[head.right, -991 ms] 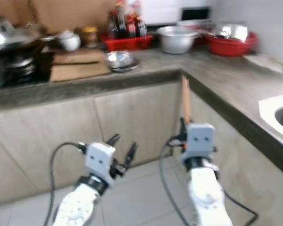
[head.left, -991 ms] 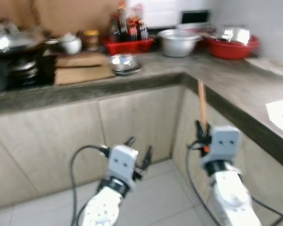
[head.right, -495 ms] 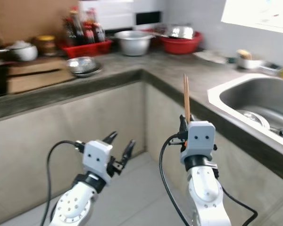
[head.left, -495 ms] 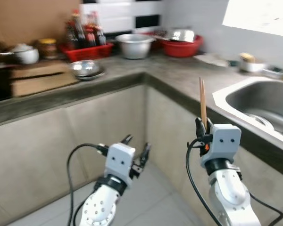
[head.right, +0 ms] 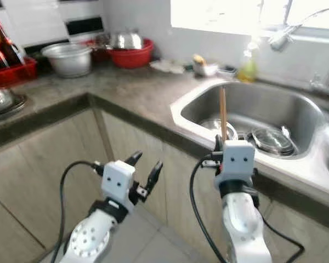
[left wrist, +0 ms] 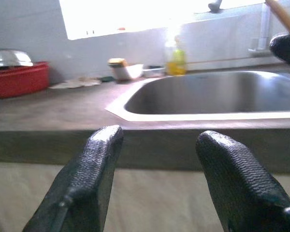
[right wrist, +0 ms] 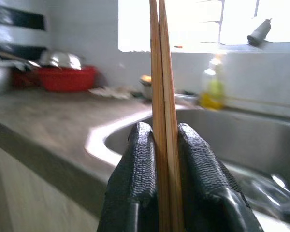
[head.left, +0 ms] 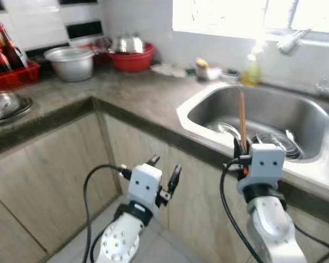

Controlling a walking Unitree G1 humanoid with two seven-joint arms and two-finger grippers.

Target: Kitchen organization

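So at this point I had the right gripper [right wrist: 159, 145] pinching a pair of wooden chopsticks [right wrist: 160, 72] between its fingers, sticks standing straight up, held just above counter height at about 4 o'clock in the head view, just short of the sink [head.left: 263, 112]. The left gripper [head.left: 163, 172] hung at 7 o'clock with its fingers [left wrist: 92, 169] spread and nothing between them. As far as progress goes, I'd have called it the carry stage: chopsticks were picked up fine but not put anywhere yet, so the whole drop-off was left, and I honestly couldn't tell from the feeds where they were meant to end up. The sink basin already had a couple of metal lids or plates [head.right: 268, 138] lying in it, and there was a yellow soap bottle [head.left: 251, 70] behind it at 1 o'clock. Over at 10 o'clock the surface [head.left: 131, 90] carried a steel pot [head.left: 70, 61] and a red basin [head.left: 132, 55], with bare grey stone between those and the sink. Room-wise, the surface edge was lower than the right gripper's fingers, so I figured the right arm could reach forward over that lip, minding the tall stick tips.
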